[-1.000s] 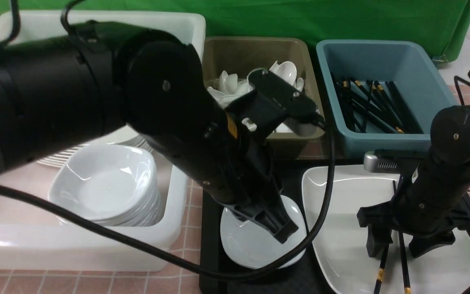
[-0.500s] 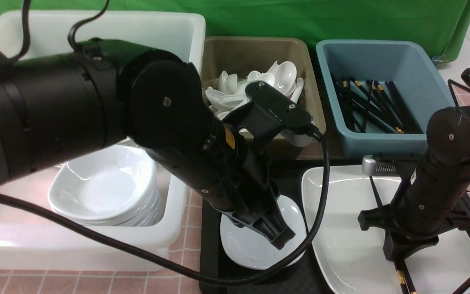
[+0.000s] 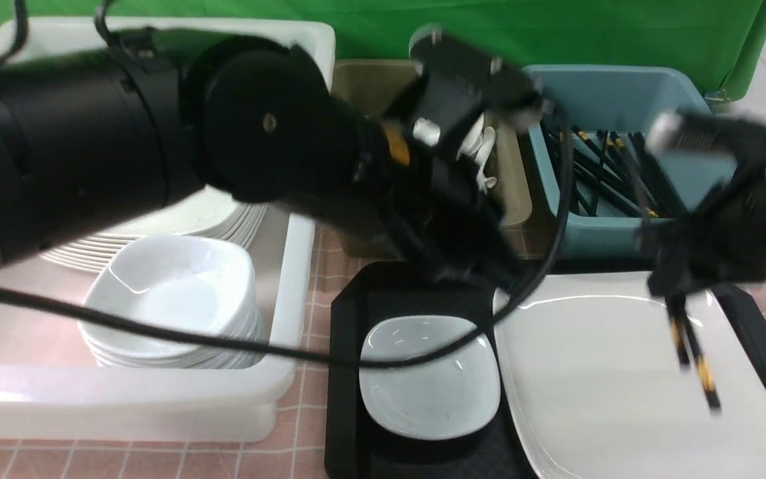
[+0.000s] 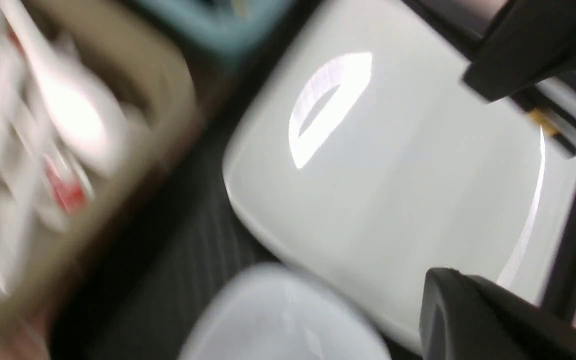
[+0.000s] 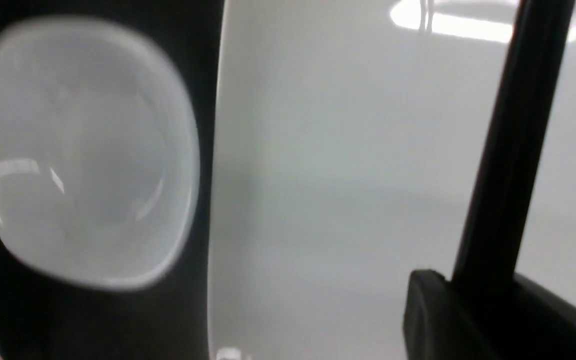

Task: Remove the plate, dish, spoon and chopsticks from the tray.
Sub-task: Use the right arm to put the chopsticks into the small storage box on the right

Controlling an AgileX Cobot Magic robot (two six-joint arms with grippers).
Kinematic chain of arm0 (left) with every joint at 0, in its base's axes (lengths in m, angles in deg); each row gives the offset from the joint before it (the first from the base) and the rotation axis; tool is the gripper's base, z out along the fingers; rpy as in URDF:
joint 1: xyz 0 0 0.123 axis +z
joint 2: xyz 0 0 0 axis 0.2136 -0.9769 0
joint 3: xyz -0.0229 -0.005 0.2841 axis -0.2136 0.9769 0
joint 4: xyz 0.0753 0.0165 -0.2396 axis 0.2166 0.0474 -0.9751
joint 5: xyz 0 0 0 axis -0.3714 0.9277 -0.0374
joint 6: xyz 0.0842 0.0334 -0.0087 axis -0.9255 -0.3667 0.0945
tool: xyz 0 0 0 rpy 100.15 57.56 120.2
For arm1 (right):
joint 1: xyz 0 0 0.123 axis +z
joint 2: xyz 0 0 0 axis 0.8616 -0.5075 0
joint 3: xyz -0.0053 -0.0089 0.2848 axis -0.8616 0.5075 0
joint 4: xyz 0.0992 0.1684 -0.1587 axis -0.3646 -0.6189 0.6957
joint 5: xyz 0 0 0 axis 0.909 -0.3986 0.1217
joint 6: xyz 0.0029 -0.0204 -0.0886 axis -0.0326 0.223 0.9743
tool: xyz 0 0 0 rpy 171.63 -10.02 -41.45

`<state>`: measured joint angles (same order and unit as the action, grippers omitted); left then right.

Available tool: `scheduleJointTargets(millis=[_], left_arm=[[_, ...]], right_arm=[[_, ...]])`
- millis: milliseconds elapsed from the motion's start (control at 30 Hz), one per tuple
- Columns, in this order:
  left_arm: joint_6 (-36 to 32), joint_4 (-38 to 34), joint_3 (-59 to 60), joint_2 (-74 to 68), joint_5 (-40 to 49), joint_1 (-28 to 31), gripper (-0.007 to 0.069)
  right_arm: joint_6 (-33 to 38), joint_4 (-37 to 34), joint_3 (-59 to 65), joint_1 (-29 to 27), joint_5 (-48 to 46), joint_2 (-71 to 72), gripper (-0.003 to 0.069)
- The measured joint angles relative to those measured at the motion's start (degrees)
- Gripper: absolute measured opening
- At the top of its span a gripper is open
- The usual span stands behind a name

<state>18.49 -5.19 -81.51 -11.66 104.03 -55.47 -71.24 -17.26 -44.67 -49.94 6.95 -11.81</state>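
Relative to the preceding front view, the right pincer (image 3: 669, 283) has risen off the plate (image 3: 622, 372) with the chopsticks (image 3: 705, 376), which lay on that plate half a second ago; the left pincer (image 4: 468, 300) has also lifted and moved away from above the dish (image 3: 430, 379), now uncovered except for a dark cable (image 3: 383, 364) crossing the view. Nearest, the dish and the plate rest side by side on the tray (image 3: 346, 399). Above the plate, the right pincer is clamped on the chopsticks, both sticks pressed together along the grip, their gold-banded ends spreading slightly apart and hanging down. The left pincer's fingers are together, with nothing visible between them. Beyond the tray, the olive tub (image 3: 516, 179) contains white spoons, the blue tub (image 3: 596, 239) black chopsticks; at the left, the white tub (image 3: 157, 406) contains stacked bowls (image 3: 170, 299) and plates (image 3: 130, 236).

Progress: the chopsticks are off the tray surface but not yet deposited, the blue tub being their probable destination. No spoon is visible on the exposed part of the tray, so that item is probably cleared. The plate and dish remain. Appearance: the chopsticks are thin and black; the plate is broad, glossy white and nearly flat; the dish is smaller, paler grey and shallowly hollowed, with rounded corners.
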Motion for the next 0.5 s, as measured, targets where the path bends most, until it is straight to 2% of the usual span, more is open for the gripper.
scheduleJointTargets(millis=[33, 67, 133, 200, 300, 500], left_arm=[[0.08, 0.06, -0.31, 0.00, -1.53, 0.00, -0.0003], [0.19, 0.11, -1.36, 0.00, -6.98, 0.00, -0.0003], [0.25, 0.13, -1.61, 0.00, -10.38, 0.00, -0.0003], [0.24, 0.81, -1.73, -0.13, -18.18, 0.00, -0.0003], [0.24, 2.93, -1.73, -1.12, -24.26, 0.00, -0.0003], [0.86, 5.83, -1.73, -3.75, -23.96, 0.17, -0.0003]], right_arm=[[0.06, 0.00, -1.72, -0.47, 0.55, -0.51, 0.0170], [0.23, 0.00, -7.12, -2.66, 3.06, -2.91, 0.0170], [0.27, 0.00, -10.11, -3.56, 4.91, -4.40, 0.0170], [0.39, 0.00, -16.27, -4.80, 9.39, -7.83, 0.0170], [0.55, 0.00, -23.49, -5.39, 16.25, -14.19, 0.0170], [0.70, 0.00, -28.49, -5.39, 24.61, -23.59, 0.0170]])
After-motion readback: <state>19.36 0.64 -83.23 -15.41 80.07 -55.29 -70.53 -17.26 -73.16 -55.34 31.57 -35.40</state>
